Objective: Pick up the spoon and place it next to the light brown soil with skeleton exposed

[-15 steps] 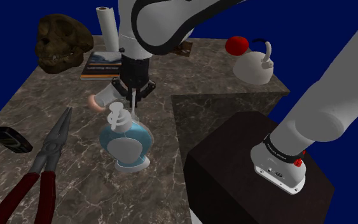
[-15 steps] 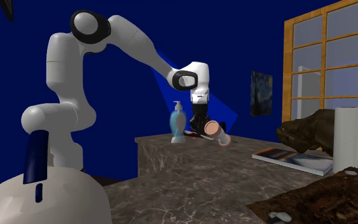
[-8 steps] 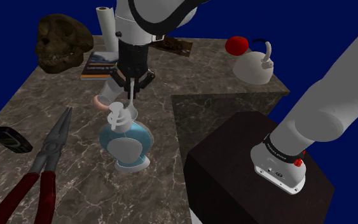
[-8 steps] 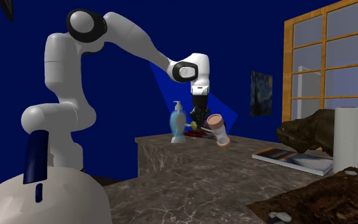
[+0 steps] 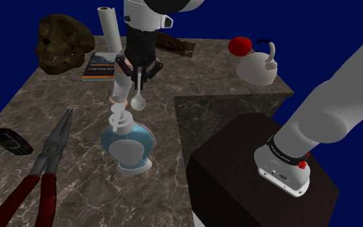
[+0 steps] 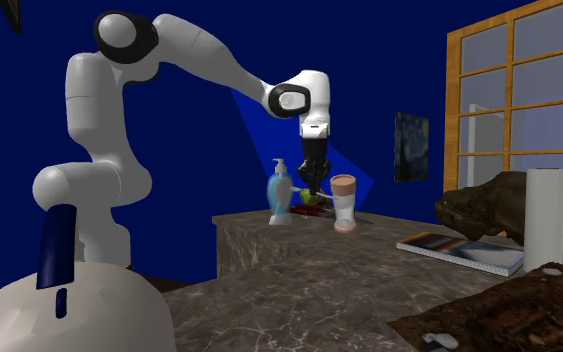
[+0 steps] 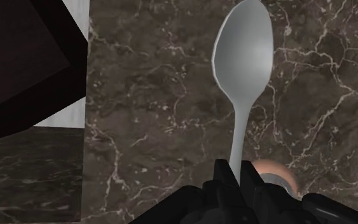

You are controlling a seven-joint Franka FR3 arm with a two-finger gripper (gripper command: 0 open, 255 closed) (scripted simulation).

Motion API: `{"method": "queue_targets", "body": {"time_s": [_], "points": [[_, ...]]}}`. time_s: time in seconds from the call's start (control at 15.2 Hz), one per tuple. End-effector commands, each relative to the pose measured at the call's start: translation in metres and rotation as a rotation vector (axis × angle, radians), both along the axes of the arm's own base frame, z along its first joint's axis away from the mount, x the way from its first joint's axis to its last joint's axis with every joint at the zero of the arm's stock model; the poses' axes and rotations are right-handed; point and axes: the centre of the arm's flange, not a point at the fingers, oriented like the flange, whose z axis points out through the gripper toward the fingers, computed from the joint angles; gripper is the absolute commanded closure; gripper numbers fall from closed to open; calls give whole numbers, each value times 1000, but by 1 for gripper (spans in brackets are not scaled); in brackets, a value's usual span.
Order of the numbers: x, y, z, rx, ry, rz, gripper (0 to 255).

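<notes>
My gripper (image 5: 138,72) is shut on the handle of a pale grey spoon (image 5: 137,100), which hangs bowl-down above the marble table (image 5: 64,97), just behind the blue soap dispenser (image 5: 127,138). In the wrist view the spoon (image 7: 244,63) points away from the gripper (image 7: 238,179), with the black fingers clasped on its thin handle. The flat brown soil patch (image 5: 176,46) lies at the table's far edge behind the arm; it is also the rough brown patch (image 6: 509,305) at the second exterior view's lower right.
A pinkish cup (image 5: 118,97) stands beside the gripper, upright (image 6: 343,203). A dark skull (image 5: 60,42), a book (image 5: 102,64) and a white roll (image 5: 109,26) stand at the back left. Red-handled pliers (image 5: 38,174) lie in front; a white kettle (image 5: 257,64) stands at the right.
The gripper has risen and moved toward the back of the table with the spoon. The pinkish cup has gone from tilted to upright.
</notes>
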Motion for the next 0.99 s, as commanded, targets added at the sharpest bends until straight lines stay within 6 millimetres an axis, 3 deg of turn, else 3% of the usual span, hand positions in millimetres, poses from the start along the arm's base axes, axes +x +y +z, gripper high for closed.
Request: {"method": "queue_targets", "body": {"time_s": [0.0, 0.92], "points": [[9, -24, 2, 1, 0, 1, 255], [61, -201, 3, 1, 0, 1, 255]]}}
